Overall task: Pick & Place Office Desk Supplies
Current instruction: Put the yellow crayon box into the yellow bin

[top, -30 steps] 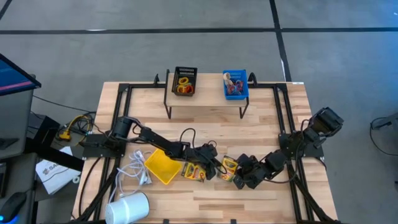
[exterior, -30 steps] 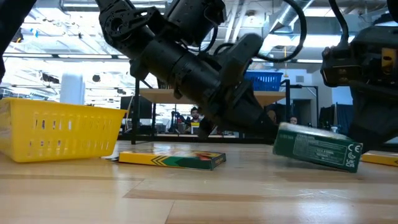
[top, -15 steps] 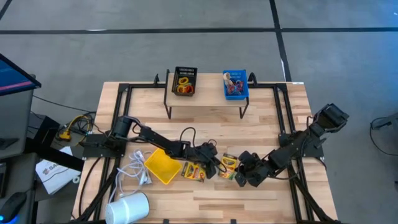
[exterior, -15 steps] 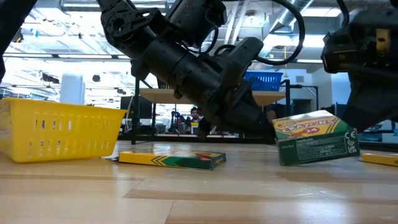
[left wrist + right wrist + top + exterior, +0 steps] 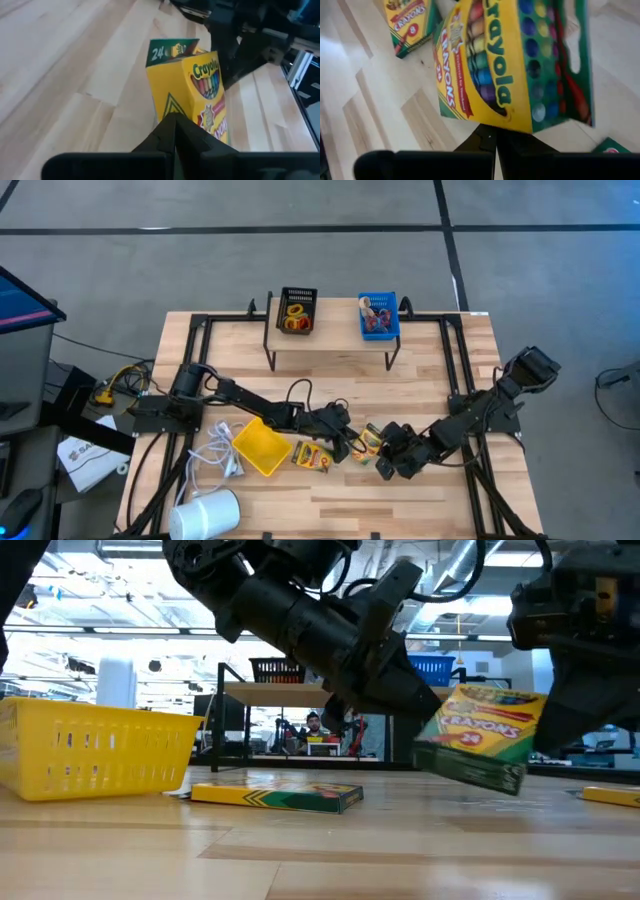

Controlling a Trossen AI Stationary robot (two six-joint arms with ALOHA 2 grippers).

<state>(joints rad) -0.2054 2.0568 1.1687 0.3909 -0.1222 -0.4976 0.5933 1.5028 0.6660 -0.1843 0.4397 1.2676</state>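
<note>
A yellow-and-green crayon box (image 5: 480, 735) hangs tilted above the table's middle, between my two grippers. My left gripper (image 5: 352, 442) reaches it from the left and is shut on it. My right gripper (image 5: 384, 463) comes from the right and is also shut on it. A second crayon box (image 5: 312, 456) lies flat on the wood beside the yellow bin (image 5: 262, 447). A black bin (image 5: 297, 310) and a blue bin (image 5: 379, 316), both holding coloured rings, stand on a raised shelf at the far side. My left gripper has its shut fingers on the box's near lower corner (image 5: 172, 116), below the open green flap. It comes slanting down from the table's left. The fingers hide the exact spot. The box is clear of the table and tilted. My right gripper meets the lower edge of the box's printed face (image 5: 492, 127) with its fingers shut, slanting down from the table's right. The fingers cover the point of contact. The box stands above them, lifted off the wood.
A white coiled cable (image 5: 222, 448) and a white cylinder (image 5: 205, 513) lie at the near left. Another crayon box (image 5: 407, 20) lies on the table beyond the held one. A yellow box end (image 5: 610, 795) lies at the right. The shelf's black legs (image 5: 270, 350) stand behind the arms.
Both grippers have gone up. The crayon box, which lay low on the table a second ago, first tipped up with its printed face showing. It has since been lifted clear and now hangs tilted between them.
</note>
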